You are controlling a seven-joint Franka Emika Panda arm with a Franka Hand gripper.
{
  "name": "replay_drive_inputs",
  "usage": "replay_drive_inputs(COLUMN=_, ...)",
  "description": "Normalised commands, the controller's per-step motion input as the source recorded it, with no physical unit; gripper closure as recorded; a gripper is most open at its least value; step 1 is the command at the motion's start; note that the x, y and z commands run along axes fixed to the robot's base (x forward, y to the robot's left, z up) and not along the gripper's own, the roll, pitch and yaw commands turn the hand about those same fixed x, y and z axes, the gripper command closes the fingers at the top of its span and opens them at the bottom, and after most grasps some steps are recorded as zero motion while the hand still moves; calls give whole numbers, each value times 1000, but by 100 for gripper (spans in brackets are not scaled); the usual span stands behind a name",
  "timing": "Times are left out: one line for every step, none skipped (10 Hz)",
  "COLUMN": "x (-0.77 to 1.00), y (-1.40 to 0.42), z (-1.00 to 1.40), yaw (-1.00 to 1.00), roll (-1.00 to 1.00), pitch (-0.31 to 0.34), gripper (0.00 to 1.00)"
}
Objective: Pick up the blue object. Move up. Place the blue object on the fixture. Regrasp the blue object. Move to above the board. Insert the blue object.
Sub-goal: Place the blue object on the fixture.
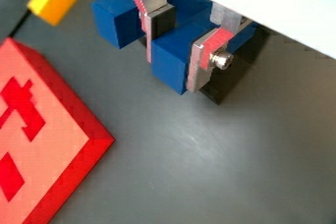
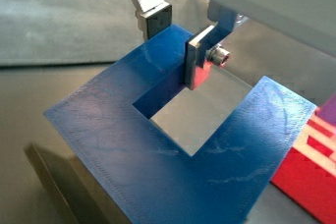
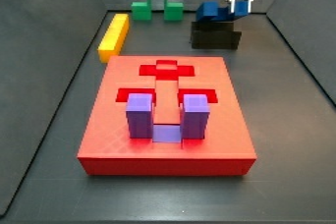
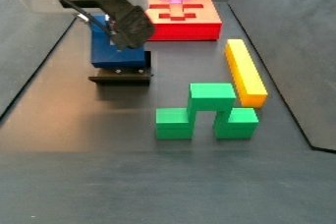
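The blue object (image 1: 168, 69) is a deep-blue U-shaped block held just above the black fixture (image 1: 231, 83). It also shows above the fixture (image 3: 217, 37) at the back right in a side view, where the blue object (image 3: 210, 13) pokes up. My gripper (image 1: 182, 46) straddles one prong, and both silver fingers (image 1: 210, 59) press flat against its sides. In a wrist view the U-shape of the blue object (image 2: 125, 120) opens outward beneath the gripper (image 2: 178, 39). The red board (image 3: 164, 120) lies mid-floor, apart from the fixture.
A purple U-shaped block (image 3: 160, 118) stands in the board's slot. A long yellow bar (image 3: 116, 34) lies left of the board, and a green block (image 3: 160, 6) sits at the back. Dark walls ring the floor. In a side view the green block (image 4: 203, 110) lies near the yellow bar (image 4: 246, 71).
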Motion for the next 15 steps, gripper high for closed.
replay_drive_inputs(x=323, y=0, z=-114, yaw=-440, roll=0, pitch=-140, gripper=100)
replay_drive_inputs(x=203, y=-17, z=-303, yaw=-280, roll=0, pitch=-54, gripper=100)
replay_drive_inputs(x=0, y=-126, z=-406, yaw=-171, roll=-71, pitch=-54, gripper=100)
replay_drive_inputs(x=0, y=-106, z=-340, yaw=-114, roll=-123, pitch=0, gripper=100)
replay_drive_inputs(x=-29, y=-3, z=-3, yaw=-49, roll=-243, pitch=0, gripper=100)
replay_drive_inputs(x=0, y=34, z=229, yaw=-3, roll=-480, pitch=0, gripper=100)
replay_drive_inputs(x=0, y=29, z=151, yaw=0, roll=-514, pitch=0, gripper=100)
replay_drive_inputs(x=0, y=49, z=0, yaw=0, roll=-400, pitch=0, gripper=100)
replay_drive_inputs(x=0, y=0, z=-151, yaw=0, roll=-329, pitch=26, gripper=100)
replay_drive_inputs(x=0, y=0, z=-151, yaw=0, roll=-237, pitch=91, gripper=100)
replay_drive_inputs(x=0, y=0, z=-177, yaw=0, roll=-177, pitch=117, gripper=100)
replay_drive_inputs(x=0, y=0, z=-163, yaw=0, roll=-17, pitch=211, gripper=100)
replay_drive_inputs(x=0, y=71, z=-86, yaw=-43, roll=0, pitch=237, gripper=100)
replay_drive_inputs(x=0, y=86, z=0, yaw=0, roll=0, pitch=251, gripper=100)
replay_drive_inputs(x=9, y=3, z=0, yaw=0, roll=43, pitch=169, gripper=100)
